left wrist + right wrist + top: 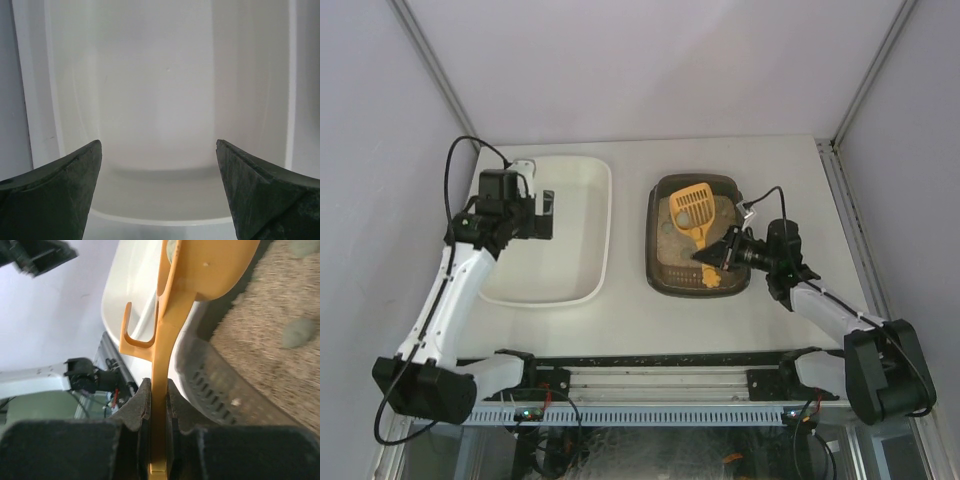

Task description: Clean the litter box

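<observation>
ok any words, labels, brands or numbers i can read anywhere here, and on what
None can be read in any view. The yellow scoop, the litter box and the white tub show no lettering or labels.

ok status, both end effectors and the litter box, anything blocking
Right end effector shut on orange scoop handle, scoop head over the litter box. Left end effector open, empty, above white tub. Grey clumps in the litter. Nothing blocking.

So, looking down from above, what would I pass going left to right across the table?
left arm's base → white tub → litter box, with the yellow scoop over it → right arm's base
</observation>
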Motion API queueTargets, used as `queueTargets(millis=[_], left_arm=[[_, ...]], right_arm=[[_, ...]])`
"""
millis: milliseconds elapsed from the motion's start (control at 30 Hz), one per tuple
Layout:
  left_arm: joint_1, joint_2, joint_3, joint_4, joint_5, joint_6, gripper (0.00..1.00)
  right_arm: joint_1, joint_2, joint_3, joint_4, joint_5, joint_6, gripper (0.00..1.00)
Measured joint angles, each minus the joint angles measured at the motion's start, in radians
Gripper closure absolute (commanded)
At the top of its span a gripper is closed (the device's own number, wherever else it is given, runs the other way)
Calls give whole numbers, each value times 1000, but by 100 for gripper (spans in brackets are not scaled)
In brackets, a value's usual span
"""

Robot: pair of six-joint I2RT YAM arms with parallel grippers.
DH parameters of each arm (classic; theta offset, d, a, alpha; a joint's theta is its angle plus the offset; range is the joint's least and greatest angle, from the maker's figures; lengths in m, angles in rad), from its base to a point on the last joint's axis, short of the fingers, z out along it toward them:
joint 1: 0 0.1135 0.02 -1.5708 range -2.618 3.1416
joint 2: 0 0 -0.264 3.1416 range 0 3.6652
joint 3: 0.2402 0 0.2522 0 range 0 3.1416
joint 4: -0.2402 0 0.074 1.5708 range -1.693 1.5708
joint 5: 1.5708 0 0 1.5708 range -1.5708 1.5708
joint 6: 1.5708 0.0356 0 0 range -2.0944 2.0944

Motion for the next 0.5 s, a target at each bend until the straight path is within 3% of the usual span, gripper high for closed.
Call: queueTargets(millis=[233, 500], left_arm=[[238, 158, 154, -123, 130, 5, 0], [325, 158, 198, -173, 164, 21, 3]], right_arm=[[-25, 32, 33, 11, -37, 38, 100], [-29, 98, 61, 15, -68, 72, 100]])
